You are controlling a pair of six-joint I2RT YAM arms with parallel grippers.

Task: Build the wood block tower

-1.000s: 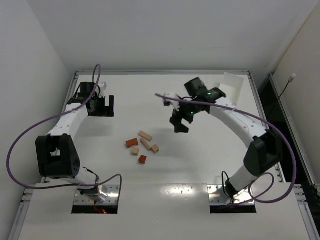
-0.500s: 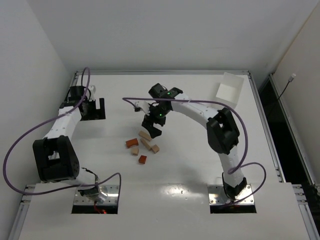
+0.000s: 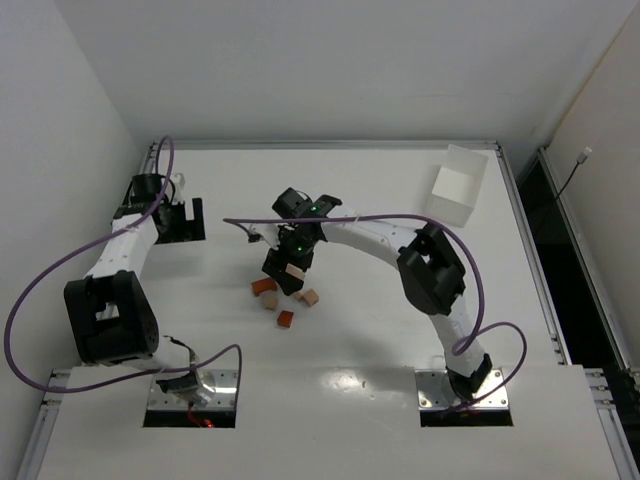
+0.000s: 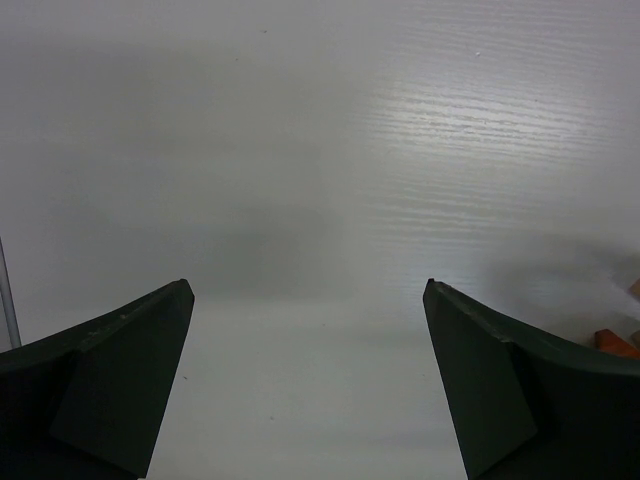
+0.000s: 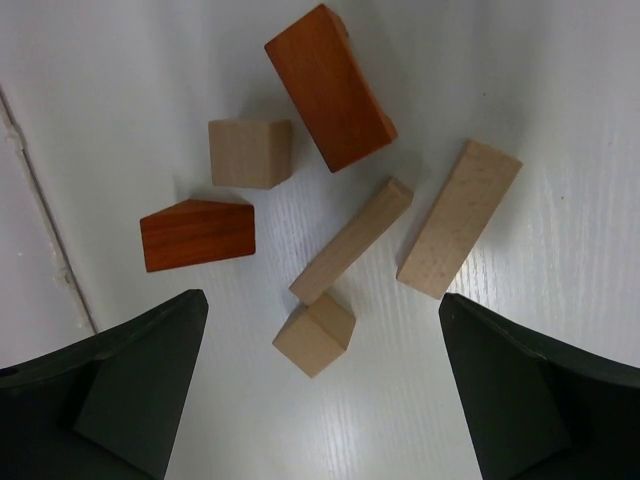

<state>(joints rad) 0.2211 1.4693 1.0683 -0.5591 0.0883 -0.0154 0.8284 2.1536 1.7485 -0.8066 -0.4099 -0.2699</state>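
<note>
Now the blocks point(image 3: 270, 301) have company: in the overhead frame they lie left of centre, where they lay a second ago, and the right claw point(image 3: 285, 272) has swung over them from the upper right, beside the white box point(image 3: 458, 185). We count six pieces in the right wrist's frame, all flat on the table point(image 5: 560, 120), none resting on another. A red bar point(image 5: 330, 88) lies at top centre, with a tan cube point(image 5: 250, 152) just to its left and a red block point(image 5: 198, 234) below that. A thin tan bar point(image 5: 350, 240) slants through the middle, a wide tan bar point(image 5: 460, 218) lies to its right, and a small cube point(image 5: 315, 334) sits at the thin bar's lower end.

The right claw hangs released, its jaws spread wide in the frame's bottom corners and grasping nothing. We judge that the building has not begun and that a first pick is at hand. The pieces lie close together, so a wide descent could knock a neighbour.

At upper left of the overhead frame the left claw point(image 3: 185, 220) has drawn a little further toward the edge. It too is released and empty over bare table, well apart from the blocks, which show only as a sliver at the right edge of its own frame.
</note>
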